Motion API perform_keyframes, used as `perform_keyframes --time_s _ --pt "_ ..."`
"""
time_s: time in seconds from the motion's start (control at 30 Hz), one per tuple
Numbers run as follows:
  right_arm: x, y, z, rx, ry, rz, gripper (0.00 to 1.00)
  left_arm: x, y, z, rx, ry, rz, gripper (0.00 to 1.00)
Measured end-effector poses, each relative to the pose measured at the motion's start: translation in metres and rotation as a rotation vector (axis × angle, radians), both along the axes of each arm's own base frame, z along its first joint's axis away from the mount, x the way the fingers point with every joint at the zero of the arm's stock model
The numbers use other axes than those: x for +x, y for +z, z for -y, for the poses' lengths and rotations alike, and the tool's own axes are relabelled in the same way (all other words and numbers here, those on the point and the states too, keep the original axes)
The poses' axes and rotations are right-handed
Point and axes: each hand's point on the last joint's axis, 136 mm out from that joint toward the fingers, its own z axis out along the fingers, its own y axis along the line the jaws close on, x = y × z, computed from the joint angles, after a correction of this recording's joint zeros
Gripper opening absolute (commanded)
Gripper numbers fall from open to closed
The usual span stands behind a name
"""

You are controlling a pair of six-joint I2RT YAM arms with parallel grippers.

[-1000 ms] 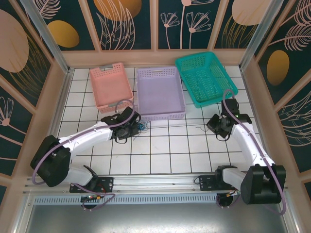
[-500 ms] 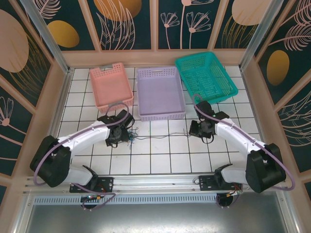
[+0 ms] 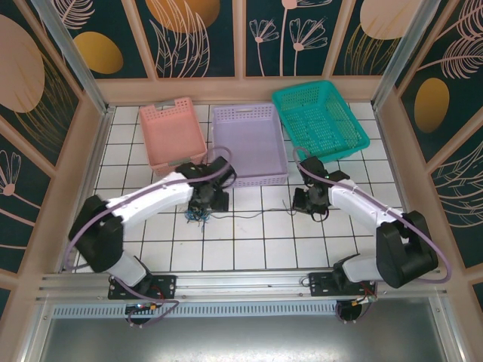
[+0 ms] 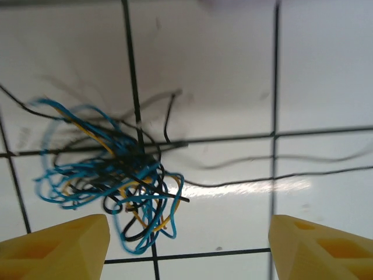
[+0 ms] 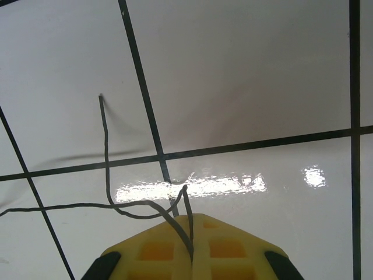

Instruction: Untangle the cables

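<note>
Your left gripper (image 4: 186,251) hangs wide open over the cables (image 4: 111,181), a blue, black and yellow clump on the tiled table (image 4: 326,70). Your right gripper (image 5: 192,236) is clamped on one dark strand (image 5: 106,151). Behind them the pink basket (image 3: 167,110), lilac basket (image 3: 249,147) and teal basket (image 3: 317,124) sit side by side, mesh floors in plain sight.

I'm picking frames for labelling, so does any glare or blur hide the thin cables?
Left wrist: the cable clump is slightly soft, with a glare streak on the tile beside it. Right wrist: bright glare patches on the tile, yet the dark cable reads crisp. Top external: evenly lit, but the clump is tiny.
</note>
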Motion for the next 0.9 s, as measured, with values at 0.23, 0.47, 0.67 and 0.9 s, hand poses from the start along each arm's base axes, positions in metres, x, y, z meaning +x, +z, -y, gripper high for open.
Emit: perform_keyframes --time_s 0.23,0.47,0.67,0.9 --pt "0.004 0.001 -0.002 0.006 -0.001 0.012 0.0 -0.007 -0.039 -0.029 0.205 -0.021 -0.066 0.65" --pt "0.004 0.001 -0.002 0.006 -0.005 0.012 0.0 0.009 -0.056 -0.031 0.275 -0.049 -0.031 0.13" --pt "0.007 0.001 0.012 -0.029 -0.048 0.016 0.0 0.026 -0.045 -0.039 0.262 -0.004 0.016 0.06" --pt "0.024 0.013 0.074 -0.077 -0.271 0.061 0.0 0.044 -0.012 -0.088 0.097 0.221 0.063 0.07"
